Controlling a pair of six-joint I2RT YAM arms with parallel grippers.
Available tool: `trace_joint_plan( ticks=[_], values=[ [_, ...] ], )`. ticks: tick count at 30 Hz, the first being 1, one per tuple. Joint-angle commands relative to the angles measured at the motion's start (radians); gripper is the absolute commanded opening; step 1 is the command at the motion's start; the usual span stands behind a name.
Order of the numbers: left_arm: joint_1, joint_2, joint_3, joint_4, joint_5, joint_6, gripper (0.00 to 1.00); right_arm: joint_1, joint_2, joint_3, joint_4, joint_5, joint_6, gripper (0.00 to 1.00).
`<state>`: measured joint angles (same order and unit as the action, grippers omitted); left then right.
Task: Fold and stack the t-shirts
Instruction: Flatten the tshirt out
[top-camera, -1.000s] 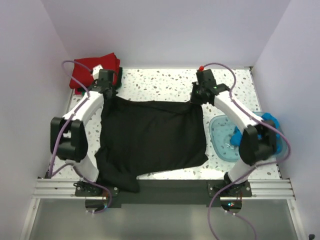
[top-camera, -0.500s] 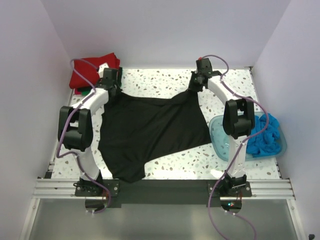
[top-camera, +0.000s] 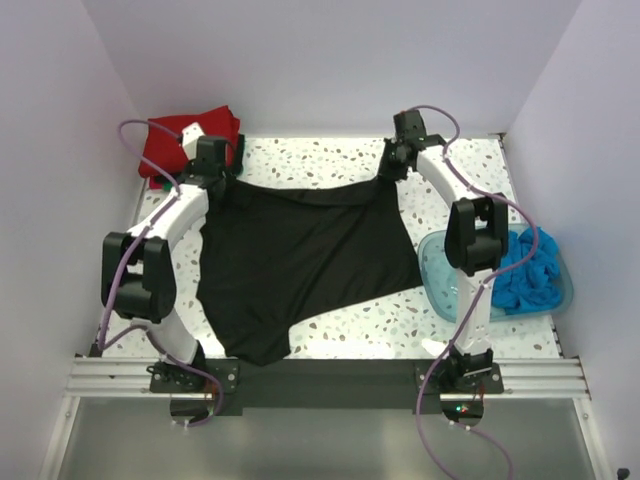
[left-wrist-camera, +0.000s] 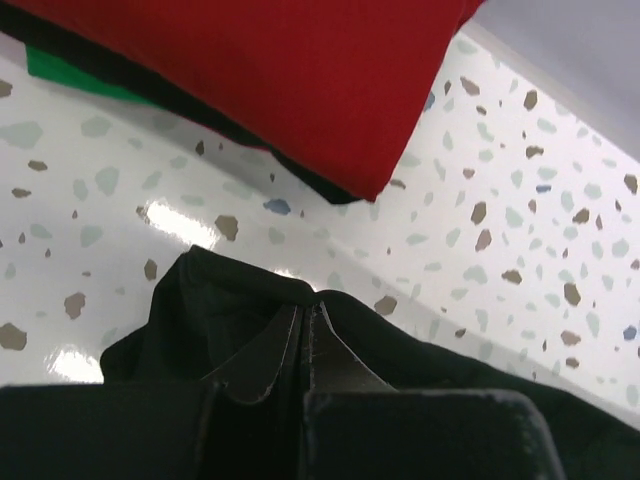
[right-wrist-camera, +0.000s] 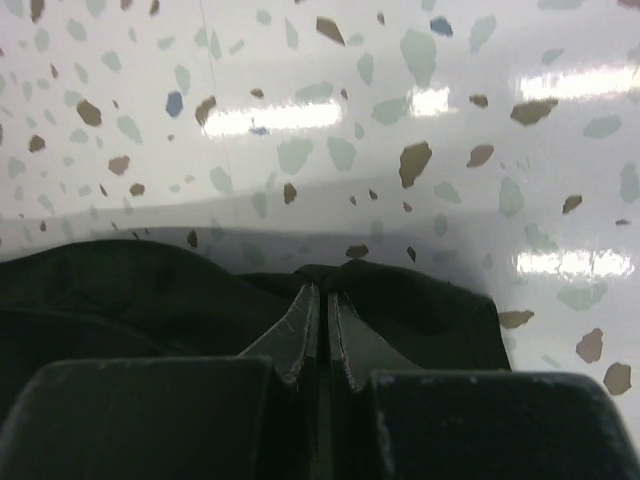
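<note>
A black t-shirt (top-camera: 300, 260) is stretched over the speckled table, its far edge held up between both grippers and its near part trailing toward the front left. My left gripper (top-camera: 218, 180) is shut on the far left corner of the black t-shirt (left-wrist-camera: 240, 320). My right gripper (top-camera: 388, 178) is shut on the far right corner of the black t-shirt (right-wrist-camera: 420, 300). A folded red t-shirt (top-camera: 185, 140) lies at the back left on green (left-wrist-camera: 70, 75) and dark layers. Bright blue t-shirts (top-camera: 530, 270) lie bunched in the tub.
A translucent blue plastic tub (top-camera: 445, 280) stands at the right edge of the table. White walls close in the back and both sides. The speckled tabletop (top-camera: 320, 160) shows bare beyond the shirt's far edge.
The right gripper has carried the shirt's far right corner toward the back wall, so the cloth's right side slid away from the front edge. The left gripper has since drawn leftward, pulling the far edge straighter.
</note>
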<state>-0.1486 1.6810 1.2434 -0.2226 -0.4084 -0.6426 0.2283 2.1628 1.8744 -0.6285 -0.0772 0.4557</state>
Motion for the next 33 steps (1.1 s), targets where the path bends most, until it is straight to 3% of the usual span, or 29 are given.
trace_joint_plan(
  ticks=[1,4,5,7,8,10,11,17,20,25,28,33],
  values=[
    [0.004,0.090,0.100,0.054,-0.102,-0.029,0.00,-0.018,0.067,0.123,-0.034,0.001,0.024,0.02],
    [0.012,0.204,0.201,0.046,-0.134,-0.045,0.00,-0.027,0.141,0.222,-0.045,0.005,0.044,0.06],
    [0.015,0.264,0.238,0.034,-0.142,-0.045,0.10,-0.030,0.164,0.251,-0.049,0.005,0.050,0.19],
    [0.018,0.340,0.382,-0.062,-0.150,-0.049,0.76,-0.041,0.212,0.342,-0.069,-0.004,0.058,0.34],
    [0.018,0.354,0.430,-0.099,-0.152,-0.051,1.00,-0.043,0.216,0.365,-0.083,-0.007,0.055,0.52],
    [0.018,0.358,0.511,-0.177,-0.150,-0.057,1.00,-0.043,0.201,0.376,-0.091,-0.007,0.031,0.73],
    [0.018,0.324,0.508,-0.178,-0.142,-0.052,1.00,-0.043,0.160,0.356,-0.085,-0.004,0.023,0.98],
    [0.017,0.025,0.221,-0.144,-0.020,-0.057,1.00,-0.032,-0.072,0.048,-0.001,-0.009,-0.031,0.98],
    [0.009,-0.136,0.000,-0.153,0.063,-0.095,1.00,0.020,-0.204,-0.139,0.024,0.023,-0.072,0.99],
    [-0.098,-0.343,-0.350,-0.130,0.143,-0.130,1.00,0.192,-0.381,-0.440,0.079,0.144,-0.059,0.99],
    [-0.123,-0.359,-0.473,-0.118,0.183,-0.135,1.00,0.261,-0.447,-0.570,0.102,0.198,-0.002,0.99],
    [-0.114,-0.288,-0.512,-0.106,0.189,-0.103,1.00,0.338,-0.482,-0.704,0.139,0.225,0.047,0.98]
  ],
)
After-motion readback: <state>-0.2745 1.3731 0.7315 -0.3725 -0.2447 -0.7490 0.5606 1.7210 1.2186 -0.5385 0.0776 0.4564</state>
